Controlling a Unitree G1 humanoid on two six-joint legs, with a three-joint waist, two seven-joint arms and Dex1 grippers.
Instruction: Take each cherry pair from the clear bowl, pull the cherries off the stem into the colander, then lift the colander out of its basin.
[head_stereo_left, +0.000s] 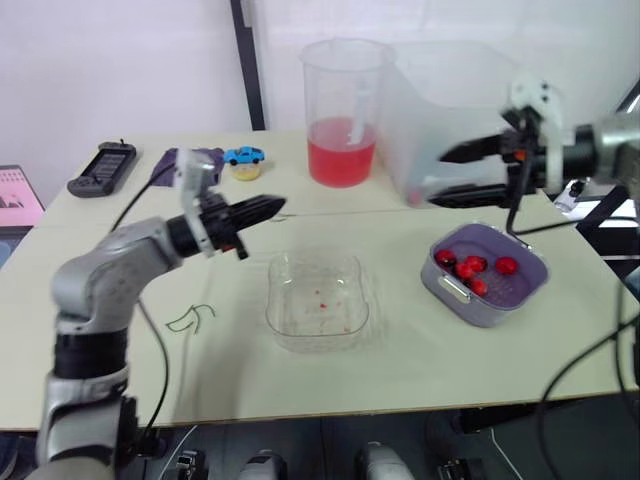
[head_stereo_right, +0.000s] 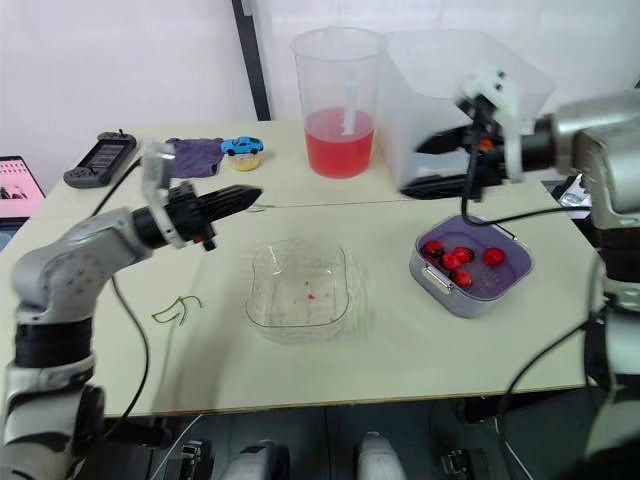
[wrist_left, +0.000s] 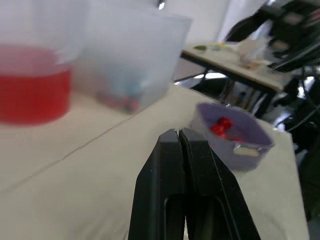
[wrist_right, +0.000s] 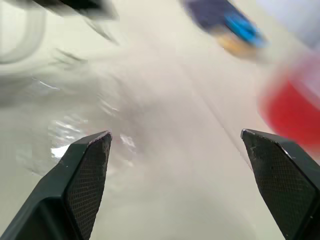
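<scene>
The left gripper (head_stereo_left: 272, 208) is held pressed shut above the table (head_stereo_left: 400, 350), just behind the clear bowl (head_stereo_left: 272, 305), in which red specks are seen. The right gripper (head_stereo_left: 440, 178) is spread wide and empty, raised behind the purple colander (head_stereo_left: 490, 303), where several loose cherries (head_stereo_left: 475, 266) are gathered. A green stem (head_stereo_left: 190, 318) is seen lying on the table, left of the bowl.

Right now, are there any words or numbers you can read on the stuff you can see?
No text here can be read.
The pink screen: dark shapes on it, too small to read.
The black handheld device: no legible marks.
The pitcher of red liquid: a pale strip on its wall, too blurred to read.
</scene>
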